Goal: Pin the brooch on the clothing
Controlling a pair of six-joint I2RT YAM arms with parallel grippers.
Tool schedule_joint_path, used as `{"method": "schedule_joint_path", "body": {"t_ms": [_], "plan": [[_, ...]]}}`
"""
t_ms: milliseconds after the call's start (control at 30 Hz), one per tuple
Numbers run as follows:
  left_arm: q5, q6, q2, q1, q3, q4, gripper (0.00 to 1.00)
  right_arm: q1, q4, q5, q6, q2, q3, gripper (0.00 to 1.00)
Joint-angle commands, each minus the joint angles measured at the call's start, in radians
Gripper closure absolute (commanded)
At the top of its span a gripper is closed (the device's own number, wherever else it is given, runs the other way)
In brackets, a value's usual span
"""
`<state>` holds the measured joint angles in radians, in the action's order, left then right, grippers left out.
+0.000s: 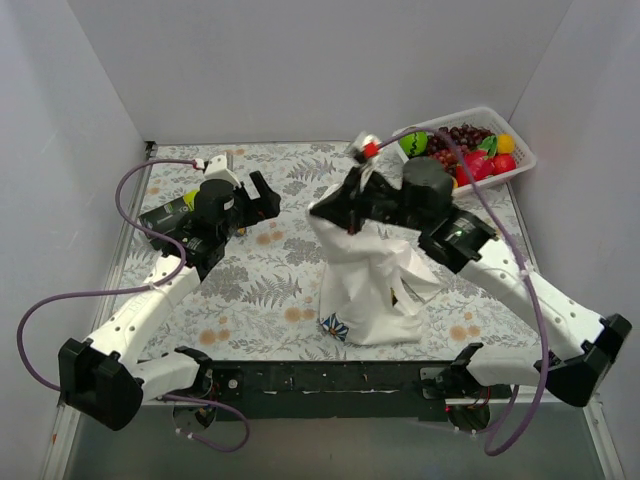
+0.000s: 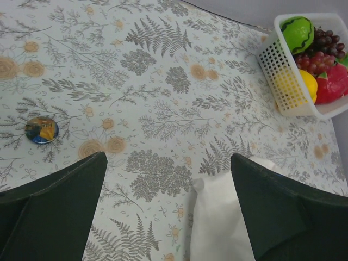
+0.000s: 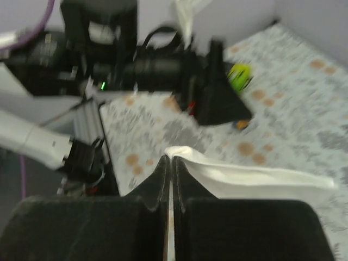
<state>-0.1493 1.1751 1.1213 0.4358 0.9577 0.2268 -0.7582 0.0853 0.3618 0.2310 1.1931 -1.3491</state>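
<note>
The white T-shirt (image 1: pixel 370 285) hangs bunched from my right gripper (image 1: pixel 337 207), which is shut on a fold of its cloth (image 3: pixel 239 176) and holds it above the table. Its blue flower print (image 1: pixel 332 327) shows at the lower left hem. The brooch (image 2: pixel 42 130), a small round disc with blue and orange on it, lies on the patterned tablecloth left of my left gripper (image 2: pixel 168 217); it also shows in the right wrist view (image 3: pixel 242 124). My left gripper (image 1: pixel 258 200) is open and empty, left of the shirt.
A white basket (image 1: pixel 523 165) of plastic fruit stands at the back right, also in the left wrist view (image 2: pixel 283 81). White walls close in the table on three sides. Purple cables loop from both arms.
</note>
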Motion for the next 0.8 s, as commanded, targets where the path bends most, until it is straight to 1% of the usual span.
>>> {"method": "schedule_joint_path", "body": {"t_ms": [0, 33, 67, 133, 200, 233, 300, 333, 400, 433, 500, 533, 600, 633, 667, 767], "plan": [[-0.04, 0.041, 0.015, -0.058, 0.044, 0.033, 0.02, -0.179, 0.076, 0.092, -0.137, 0.029, 0.016, 0.96], [-0.01, 0.043, 0.027, -0.066, 0.046, 0.028, 0.02, -0.229, 0.12, 0.091, -0.148, 0.051, 0.005, 0.82], [0.003, 0.043, 0.034, -0.071, 0.049, 0.026, 0.02, -0.249, 0.142, 0.086, -0.159, 0.094, -0.022, 0.69], [0.026, 0.035, 0.051, -0.075, 0.065, 0.023, 0.02, -0.268, 0.182, 0.083, -0.165, 0.123, -0.041, 0.51], [0.083, 0.006, 0.055, -0.075, 0.075, 0.019, 0.02, -0.268, 0.156, 0.06, -0.162, 0.109, -0.009, 0.39], [0.108, -0.011, 0.06, -0.075, 0.079, 0.016, 0.02, -0.265, 0.145, -0.034, -0.15, 0.093, 0.008, 0.26], [0.166, -0.04, 0.063, -0.075, 0.085, 0.016, 0.02, -0.254, 0.139, -0.131, -0.156, 0.033, 0.056, 0.16], [0.194, -0.046, 0.064, -0.075, 0.091, 0.016, 0.02, -0.23, 0.146, -0.264, -0.148, 0.014, 0.07, 0.08], [0.243, -0.057, 0.071, -0.074, 0.096, 0.016, 0.02, -0.166, 0.183, -0.329, -0.116, -0.035, 0.117, 0.05], [0.257, -0.058, 0.072, -0.074, 0.098, 0.014, 0.02, -0.065, 0.209, -0.357, -0.096, -0.047, 0.129, 0.04], [0.298, -0.058, 0.084, -0.074, 0.098, 0.009, 0.02, 0.058, 0.273, -0.359, -0.036, -0.079, 0.172, 0.04], [0.31, -0.057, 0.089, -0.074, 0.096, 0.006, 0.02, 0.174, 0.293, -0.356, -0.021, -0.087, 0.22, 0.04], [0.332, -0.054, 0.098, -0.074, 0.089, -0.001, 0.02, 0.262, 0.353, -0.354, -0.013, -0.089, 0.264, 0.05], [0.338, -0.049, 0.1, -0.074, 0.084, -0.006, 0.02, 0.326, 0.37, -0.357, -0.007, -0.083, 0.316, 0.05], [0.34, -0.045, 0.101, -0.074, 0.076, -0.009, 0.02, 0.359, 0.376, -0.353, -0.002, -0.072, 0.346, 0.06], [0.353, -0.043, 0.11, -0.074, 0.067, -0.021, 0.02, 0.476, 0.373, -0.267, 0.024, -0.041, 0.47, 0.07]]}}
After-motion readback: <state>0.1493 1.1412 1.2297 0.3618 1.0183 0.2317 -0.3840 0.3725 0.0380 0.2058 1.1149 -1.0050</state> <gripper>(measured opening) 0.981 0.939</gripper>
